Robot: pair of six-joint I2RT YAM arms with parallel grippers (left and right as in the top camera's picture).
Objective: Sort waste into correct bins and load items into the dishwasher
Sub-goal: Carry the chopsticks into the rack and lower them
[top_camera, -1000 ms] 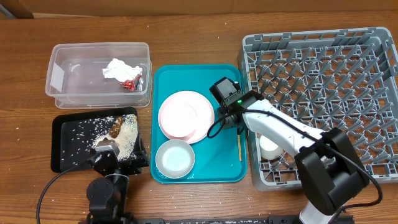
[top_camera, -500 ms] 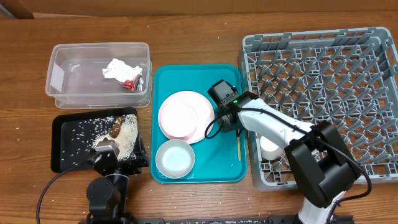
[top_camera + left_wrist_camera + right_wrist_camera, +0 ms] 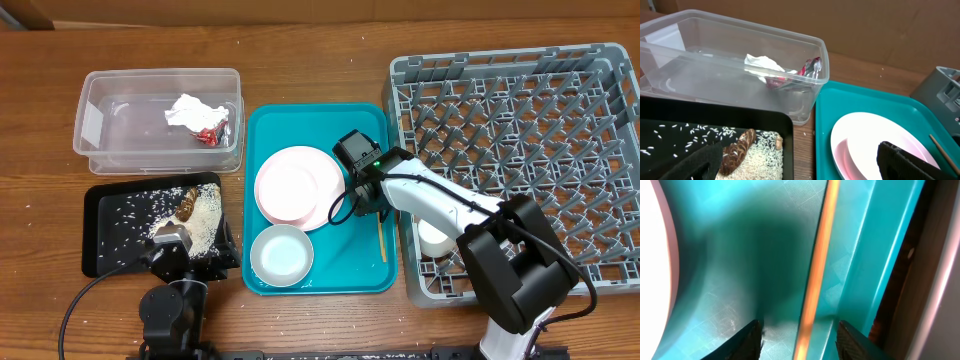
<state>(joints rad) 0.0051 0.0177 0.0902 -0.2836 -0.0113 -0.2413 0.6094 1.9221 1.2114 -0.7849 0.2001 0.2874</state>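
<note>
The right gripper (image 3: 801, 342) is seen partly open, with its fingertips (image 3: 751, 339) set either side of a thin wooden chopstick (image 3: 815, 270). A gap is shown on each side, so nothing is gripped. One chopstick is counted. It is laid flat on the teal tray (image 3: 370, 118), just inside the tray's right rim. Its long axis is run parallel to that rim, with one end under the gripper and the other pointed at the tray's front right corner.

Also on the teal tray are found one round pink-white plate (image 3: 298, 185) with a smaller pink dish on it at the left middle and one bowl (image 3: 281, 254) at the front left corner, just beside the plate. One white cup (image 3: 435, 238) is stood in the front left corner of the grey dish rack (image 3: 520, 70).

The left gripper (image 3: 799, 150) is held wide open and empty over the front right corner of the black tray (image 3: 92, 200). There, loose rice (image 3: 760, 160) and one brown scrap (image 3: 737, 150) are spread. One crumpled tissue (image 3: 762, 64) and one red wrapper (image 3: 810, 67) are contained in the single clear tub (image 3: 740, 22).
</note>
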